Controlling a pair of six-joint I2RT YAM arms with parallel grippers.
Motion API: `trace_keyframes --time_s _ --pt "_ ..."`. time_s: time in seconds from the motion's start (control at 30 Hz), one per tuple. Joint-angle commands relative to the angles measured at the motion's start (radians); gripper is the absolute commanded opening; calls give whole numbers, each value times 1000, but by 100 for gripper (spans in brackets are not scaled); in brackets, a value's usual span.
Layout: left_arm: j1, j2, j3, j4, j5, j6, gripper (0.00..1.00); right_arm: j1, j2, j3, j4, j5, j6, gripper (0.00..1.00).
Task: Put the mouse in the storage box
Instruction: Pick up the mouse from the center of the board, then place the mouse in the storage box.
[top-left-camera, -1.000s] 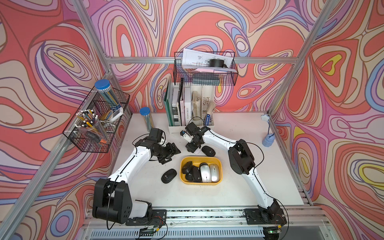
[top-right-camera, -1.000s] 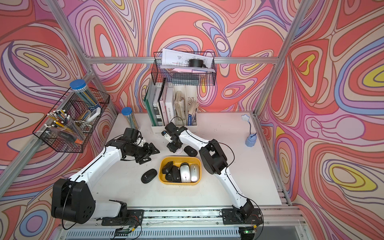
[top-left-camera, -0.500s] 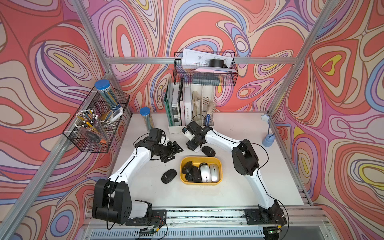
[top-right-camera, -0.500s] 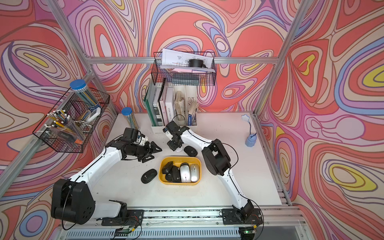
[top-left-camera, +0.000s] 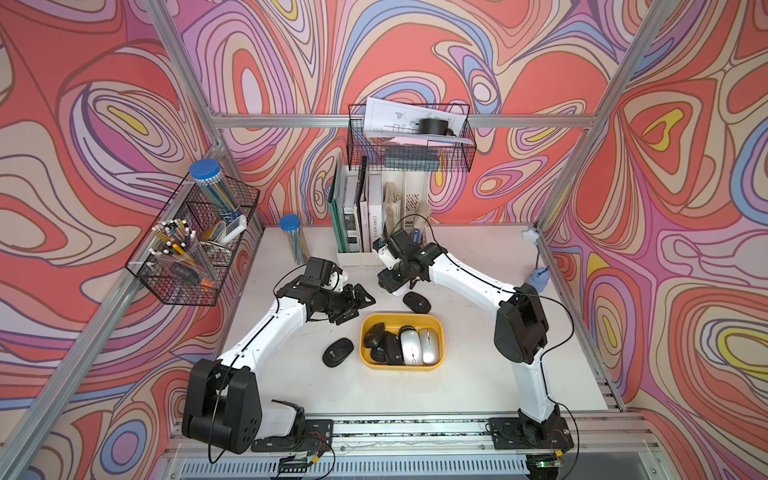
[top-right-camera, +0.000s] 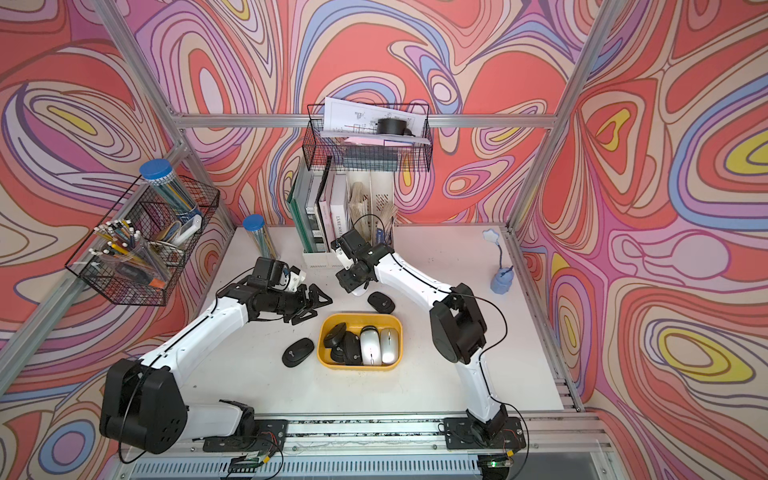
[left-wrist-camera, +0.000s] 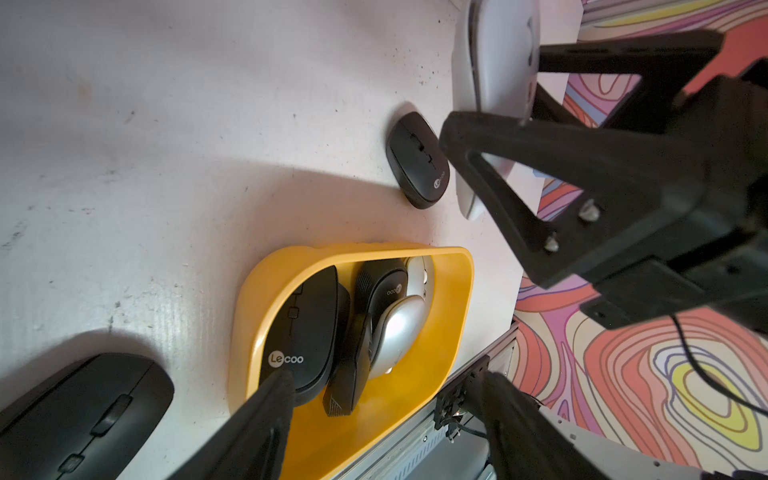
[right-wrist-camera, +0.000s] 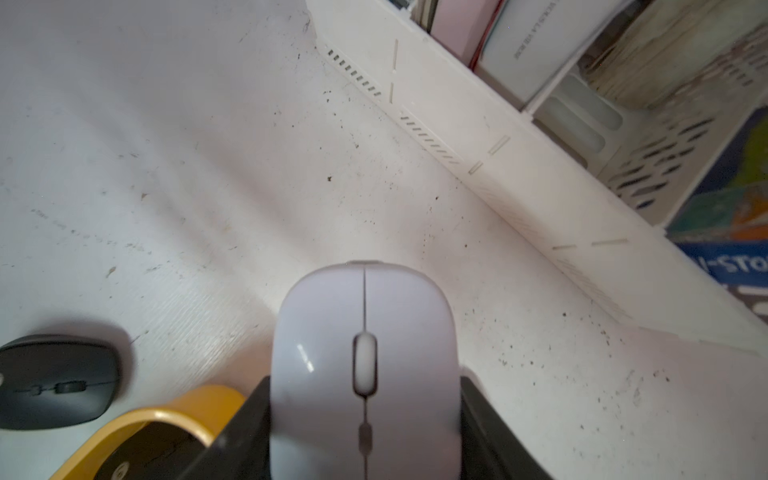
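In both top views the right pincer (top-left-camera: 392, 282) is raised over the table (top-left-camera: 478, 374), holding a white mouse (top-right-camera: 357, 291); only a sliver of it shows underneath. The box (top-left-camera: 401, 317) lies near, on the side toward the robot's bases, with a black mouse (top-left-camera: 417, 302) on the table between them. The left pincer (top-left-camera: 357, 301) is spread and empty near the box's far left corner. Another black mouse (top-left-camera: 337, 352) lies left of the box.

In the left wrist view the left pincer's fingers (left-wrist-camera: 266, 415) stand apart with nothing between them. Beyond the box (left-wrist-camera: 453, 324), which holds several mice, the white mouse (left-wrist-camera: 498, 62) sits in the right pincer's jaws. It is clear of the table.

In the right wrist view the jaws pinch the white mouse (right-wrist-camera: 365, 365) by its sides, and its long axis runs along the pincer. The box rim (right-wrist-camera: 174, 409) shows just beside one jaw. The right arm has the mouse, so the move is probably a short carry back over the black mouse.
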Motion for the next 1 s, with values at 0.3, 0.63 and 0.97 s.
trace_keyframes --time_s 0.3,0.63,0.97 --pt "-133 -63 -62 166 28 81 77 15 -355 -369 -88 -54 320 56" --pt "-196 -54 -76 210 25 80 77 29 -522 -613 -70 -76 607 56" --pt "-234 -38 -63 185 -9 96 77 89 -486 -689 -16 -49 690 56"
